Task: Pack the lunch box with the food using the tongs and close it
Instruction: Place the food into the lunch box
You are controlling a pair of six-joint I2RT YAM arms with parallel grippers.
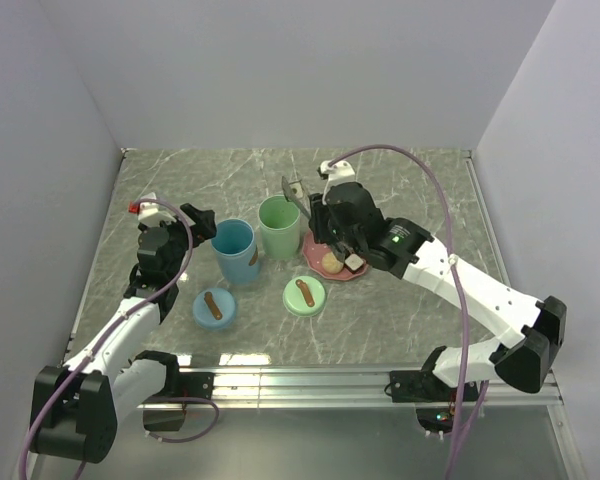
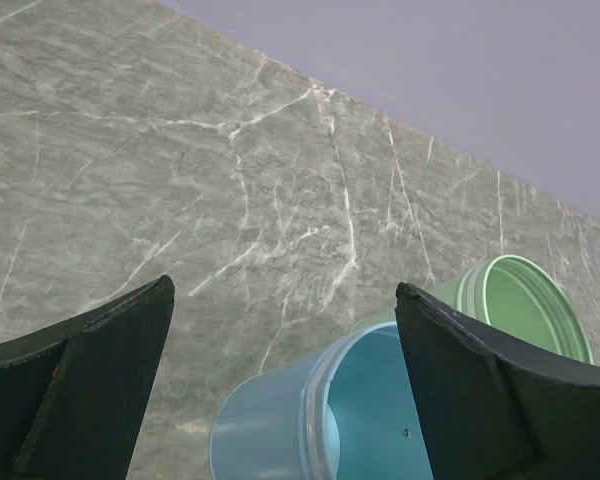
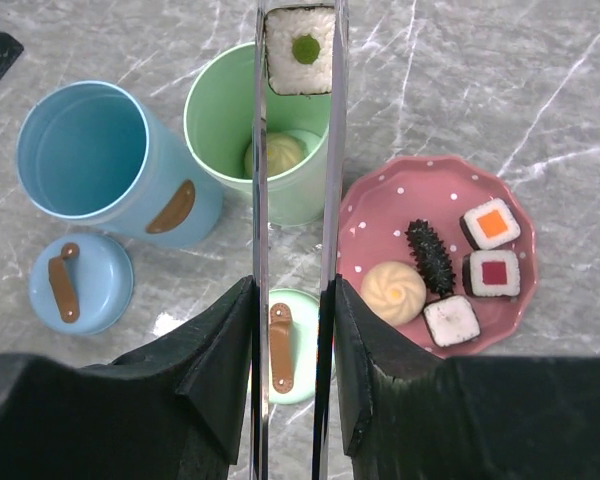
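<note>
My right gripper (image 3: 293, 285) is shut on the slim metal tongs (image 3: 260, 200). The tongs' tips pinch a white sushi piece with a green centre (image 3: 300, 50) over the far rim of the green lunch box container (image 3: 220, 140). A tan bun (image 3: 276, 155) lies inside that container. On the pink plate (image 3: 380, 215) lie another bun (image 3: 395, 292), a dark spiky piece (image 3: 432, 258) and three square sushi pieces (image 3: 491, 222). My left gripper (image 2: 285, 300) hangs open just left of the blue container (image 2: 270, 430), touching nothing.
The blue container (image 1: 234, 250) stands next to the green one (image 1: 278, 225), both without lids. The blue lid (image 1: 214, 307) and the green lid (image 1: 305, 296) lie flat in front of them, each with a brown strap. Walls enclose the table.
</note>
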